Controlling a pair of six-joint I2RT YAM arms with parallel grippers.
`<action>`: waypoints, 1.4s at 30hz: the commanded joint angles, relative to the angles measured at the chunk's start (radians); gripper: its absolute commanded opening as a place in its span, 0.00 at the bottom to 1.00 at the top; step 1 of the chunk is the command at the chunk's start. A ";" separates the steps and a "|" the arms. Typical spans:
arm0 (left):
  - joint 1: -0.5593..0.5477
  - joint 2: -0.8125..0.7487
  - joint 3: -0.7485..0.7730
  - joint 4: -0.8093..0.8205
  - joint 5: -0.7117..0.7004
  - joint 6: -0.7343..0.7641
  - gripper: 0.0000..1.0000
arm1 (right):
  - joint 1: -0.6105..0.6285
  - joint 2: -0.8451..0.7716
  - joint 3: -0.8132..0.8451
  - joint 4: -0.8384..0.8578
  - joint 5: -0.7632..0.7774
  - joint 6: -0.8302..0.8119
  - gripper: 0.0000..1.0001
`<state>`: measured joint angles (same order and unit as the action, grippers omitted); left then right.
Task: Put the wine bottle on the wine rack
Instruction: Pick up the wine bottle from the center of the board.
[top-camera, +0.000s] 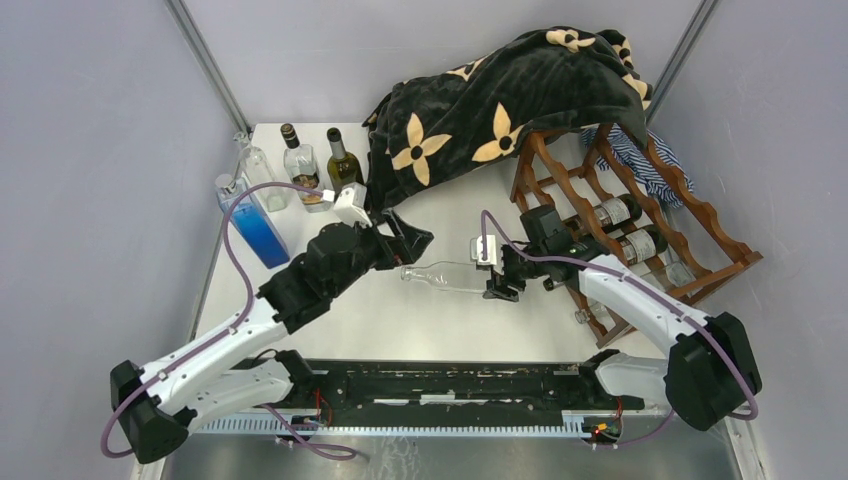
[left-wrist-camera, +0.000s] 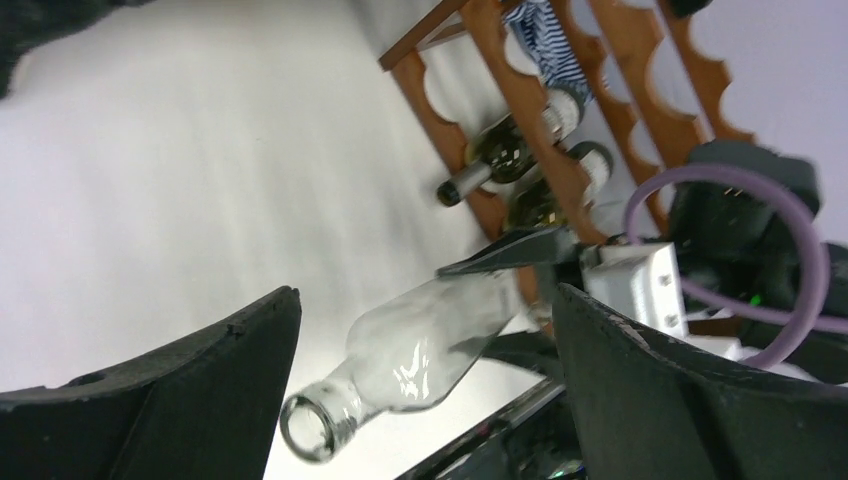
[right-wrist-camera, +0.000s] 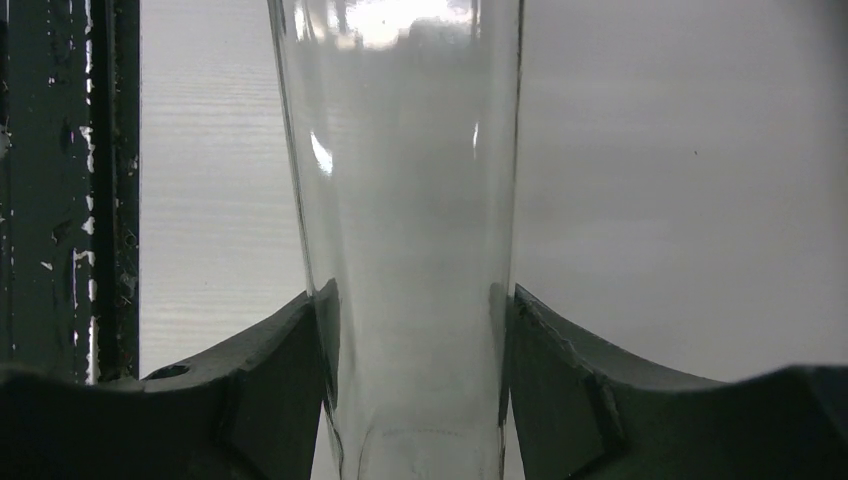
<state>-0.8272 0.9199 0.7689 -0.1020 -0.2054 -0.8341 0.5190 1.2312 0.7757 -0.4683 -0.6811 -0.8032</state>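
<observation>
wine rack (top-camera: 722, 232) top under blanket (top-camera: 500, 90), wine bottle (top-camera: 445, 275) base hidden in right pincer (top-camera: 498, 272)

Right pincer (right-wrist-camera: 415, 310) clamped — left pincer (left-wrist-camera: 425, 300) spread, seemingly empty.

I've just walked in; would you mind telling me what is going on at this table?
The right tool is shut on a clear glass wine bottle, holding it on its side with the neck pointing toward the left arm. The left tool is open near the neck end and is not gripping it. The wine rack stands to the right, with two dark bottles lying in it and a black flowered blanket draped over its far end. The clear bottle is not yet on the rack.
</observation>
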 joint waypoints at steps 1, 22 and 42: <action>-0.004 -0.084 0.049 -0.243 -0.008 0.191 1.00 | -0.026 -0.057 0.032 0.001 -0.066 -0.081 0.00; -0.004 -0.082 -0.001 -0.256 0.292 0.546 1.00 | -0.028 -0.079 0.047 -0.142 -0.059 -0.337 0.00; 0.100 0.086 -0.073 -0.041 0.851 0.695 1.00 | -0.033 -0.056 0.264 -0.461 -0.128 -0.707 0.00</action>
<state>-0.7837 0.9813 0.7036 -0.2646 0.4099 -0.1059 0.4892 1.1858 0.9604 -0.9051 -0.7418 -1.4364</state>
